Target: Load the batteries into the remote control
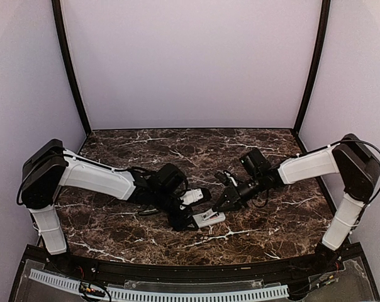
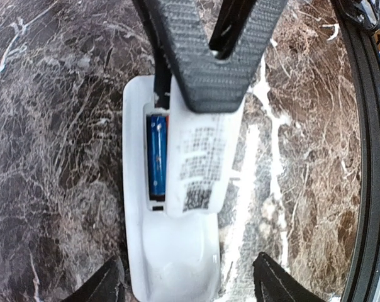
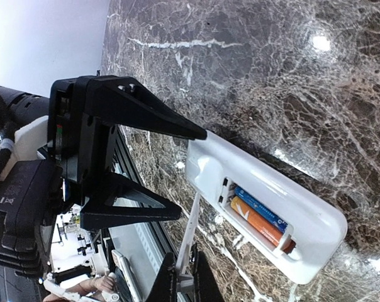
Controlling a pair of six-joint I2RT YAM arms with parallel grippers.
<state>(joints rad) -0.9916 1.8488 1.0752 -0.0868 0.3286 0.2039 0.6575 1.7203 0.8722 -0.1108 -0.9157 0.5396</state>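
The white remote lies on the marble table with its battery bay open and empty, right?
Not empty. The remote control lies on the marble table with its bay open, but a blue battery and an orange battery sit inside, as the right wrist view shows.

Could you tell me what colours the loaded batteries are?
One blue battery, one orange battery; right wrist view.

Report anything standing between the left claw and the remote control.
Nothing visible does: the open left claw straddles one end of the remote control. The right claw holds the white cover over its battery bay.
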